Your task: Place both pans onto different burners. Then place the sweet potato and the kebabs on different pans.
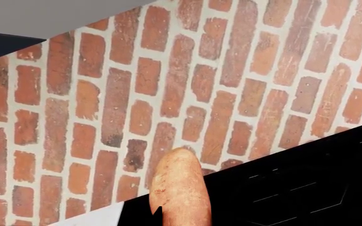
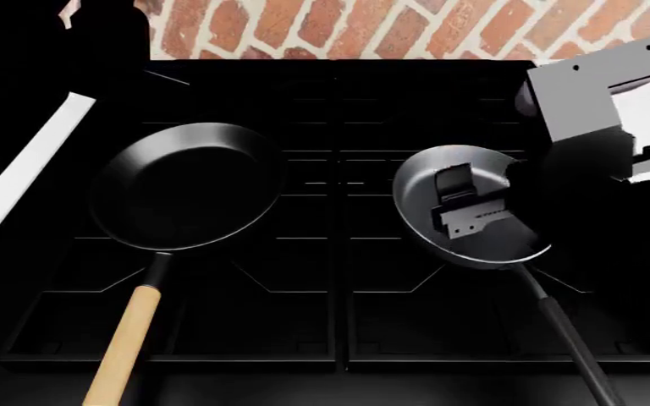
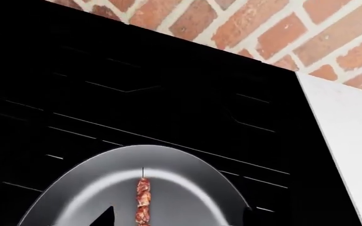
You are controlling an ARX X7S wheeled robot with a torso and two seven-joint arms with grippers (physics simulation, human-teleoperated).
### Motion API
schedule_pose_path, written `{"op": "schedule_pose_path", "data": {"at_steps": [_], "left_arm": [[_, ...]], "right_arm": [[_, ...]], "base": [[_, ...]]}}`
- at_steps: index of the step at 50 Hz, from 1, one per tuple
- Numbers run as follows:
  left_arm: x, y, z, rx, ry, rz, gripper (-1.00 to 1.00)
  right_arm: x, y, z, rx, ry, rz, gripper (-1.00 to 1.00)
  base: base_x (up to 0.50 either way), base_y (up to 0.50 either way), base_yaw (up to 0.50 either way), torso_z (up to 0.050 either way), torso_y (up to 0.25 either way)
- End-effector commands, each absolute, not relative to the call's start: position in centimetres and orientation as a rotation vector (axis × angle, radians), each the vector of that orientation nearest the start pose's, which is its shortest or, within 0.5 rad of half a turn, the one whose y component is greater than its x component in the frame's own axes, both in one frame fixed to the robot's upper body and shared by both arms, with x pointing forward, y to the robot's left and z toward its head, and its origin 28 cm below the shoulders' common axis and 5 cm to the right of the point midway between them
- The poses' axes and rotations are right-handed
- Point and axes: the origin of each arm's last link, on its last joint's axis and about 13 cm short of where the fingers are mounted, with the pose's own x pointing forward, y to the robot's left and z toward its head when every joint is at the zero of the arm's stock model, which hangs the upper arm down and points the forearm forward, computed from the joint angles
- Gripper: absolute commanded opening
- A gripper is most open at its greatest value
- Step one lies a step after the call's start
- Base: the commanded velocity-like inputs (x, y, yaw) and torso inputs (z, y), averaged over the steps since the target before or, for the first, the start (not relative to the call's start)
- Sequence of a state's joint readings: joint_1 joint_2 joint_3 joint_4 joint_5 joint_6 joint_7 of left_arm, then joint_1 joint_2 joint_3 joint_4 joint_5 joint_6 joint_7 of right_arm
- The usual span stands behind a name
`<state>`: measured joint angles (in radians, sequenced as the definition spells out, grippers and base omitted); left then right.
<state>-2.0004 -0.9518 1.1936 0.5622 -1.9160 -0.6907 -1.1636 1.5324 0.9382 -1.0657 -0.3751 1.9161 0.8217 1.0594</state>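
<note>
The black pan [image 2: 184,186] with the light wooden handle rests on a left burner [image 2: 246,288]. On a right burner sits the dark grey pan [image 2: 477,241]. My right gripper [image 2: 460,203] hovers over its bowl. In the right wrist view that gripper [image 3: 177,219] is open, its two dark fingertips [image 3: 109,216] wide apart. The kebabs [image 3: 143,200] lie between them on the floor of the grey pan [image 3: 187,165]. My left gripper [image 1: 181,222] is shut on the sweet potato [image 1: 179,183], which is held up in front of the brick wall. The left arm shows only as a dark shape at the head view's top left.
A brick wall [image 2: 415,25] runs behind the black range. White counter lies to the range's left [image 2: 31,169] and right [image 3: 344,141]. The grey pan's long black handle [image 2: 574,338] and the wooden handle [image 2: 122,347] point toward the front edge.
</note>
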Motion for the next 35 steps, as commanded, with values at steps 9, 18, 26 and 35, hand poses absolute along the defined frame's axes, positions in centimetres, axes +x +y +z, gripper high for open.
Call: {"op": "schedule_pose_path", "data": {"at_steps": [9, 18, 26, 35], "left_arm": [[18.6, 21.7, 37.1, 0.32, -0.173, -0.043, -1.0], [19.2, 21.6, 36.2, 0.34, -0.117, -0.061, -1.0], [20.0, 21.9, 35.9, 0.33, -0.04, -0.075, -1.0], [20.7, 21.9, 36.5, 0.329, 0.049, -0.107, -1.0]], "right_arm": [[19.9, -12.4, 35.3, -0.275, 0.198, 0.085, 1.0], [18.1, -12.4, 38.5, -0.309, 0.142, 0.059, 1.0], [16.9, -12.7, 40.6, -0.317, 0.107, 0.038, 1.0], [16.1, -13.3, 42.0, -0.307, 0.119, -0.04, 1.0]], "base": [[0.0, 0.0, 0.0, 0.0, 0.0], [0.0, 0.0, 0.0, 0.0, 0.0], [0.0, 0.0, 0.0, 0.0, 0.0], [0.0, 0.0, 0.0, 0.0, 0.0]]}}
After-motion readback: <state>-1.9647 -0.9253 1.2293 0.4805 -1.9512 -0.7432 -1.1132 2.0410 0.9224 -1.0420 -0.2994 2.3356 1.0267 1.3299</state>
